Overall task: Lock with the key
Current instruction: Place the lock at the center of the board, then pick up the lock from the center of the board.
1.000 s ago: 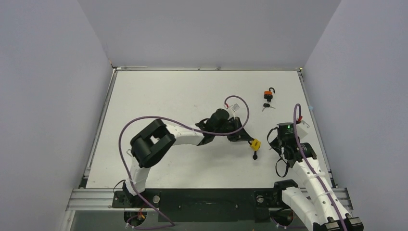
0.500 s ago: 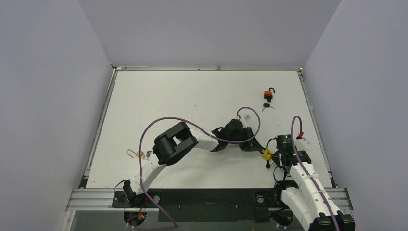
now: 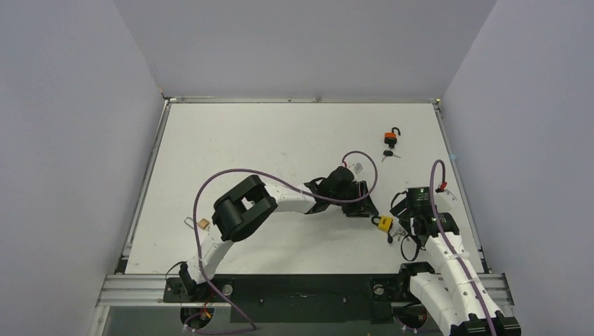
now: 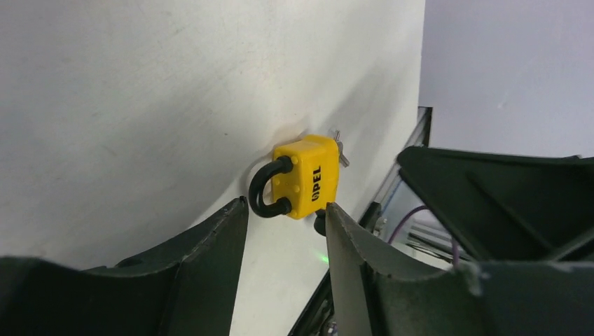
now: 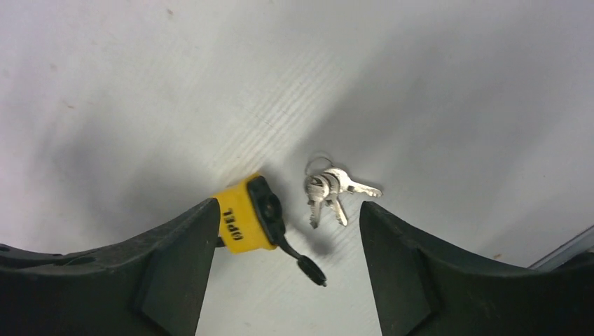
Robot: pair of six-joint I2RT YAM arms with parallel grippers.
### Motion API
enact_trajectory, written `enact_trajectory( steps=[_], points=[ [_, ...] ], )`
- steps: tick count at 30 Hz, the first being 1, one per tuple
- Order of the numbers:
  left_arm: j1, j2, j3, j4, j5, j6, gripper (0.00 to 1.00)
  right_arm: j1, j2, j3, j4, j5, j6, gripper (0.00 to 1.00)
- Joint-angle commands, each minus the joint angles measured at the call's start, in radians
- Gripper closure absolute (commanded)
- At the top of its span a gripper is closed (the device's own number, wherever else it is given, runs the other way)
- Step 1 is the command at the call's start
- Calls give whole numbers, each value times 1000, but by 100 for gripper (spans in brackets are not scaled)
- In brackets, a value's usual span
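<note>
Left pincer [image 4: 286, 207] and right pincer [image 5: 287, 206] both gape empty; yellow block padlock [image 5: 238, 222] and silver metal keys [image 5: 328, 190] lie ungrasped (shackle shut)

From the right wrist, the jaw mostly hides the shackle of the yellow padlock [image 5: 238, 220]; from the left wrist, the padlock nearly covers the keys [image 4: 340, 148].

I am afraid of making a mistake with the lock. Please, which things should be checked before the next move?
1. Yellow padlock lies ungripped on the table: ok.
2. Left gripper open, padlock just beyond its fingers: ok.
3. Right gripper open over the padlock and keys: ok.
4. Key held: not ok, the keys lie beside the padlock.
5. Keyhole uncovered: cannot tell, a black cap sits at that end.
6. Shackle latched: looks ok.
</note>
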Motion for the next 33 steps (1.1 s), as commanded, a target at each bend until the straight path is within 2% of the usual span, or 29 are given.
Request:
enact_trajectory(
  steps=[1, 6, 9, 12, 15, 19, 24, 33],
  points=[
    [31, -151, 75, -210, -78, 170, 56, -7, 38, 130, 13, 62, -56, 30],
    [72, -277, 45, -341, -125, 231, 53, -5, 212, 260, 178, 37, -187, 28],
    [118, -367, -23, -363, -119, 260, 50, -8, 429, 403, 286, 52, -268, 30],
    [159, -506, -95, -386, -103, 276, 48, -22, 622, 552, 315, 74, -357, 31],
    [181, -609, -176, -409, -89, 292, 47, -45, 846, 730, 345, 19, -421, 31],
    [205, -731, -227, -460, -68, 323, 47, -70, 1048, 914, 359, -52, -483, 27],
    [249, -814, -247, -512, -29, 345, 47, -79, 1223, 1132, 314, -97, -550, 25],
    [319, -865, -243, -558, 36, 358, 46, -80, 1437, 1347, 239, -128, -646, 29]
  ],
)
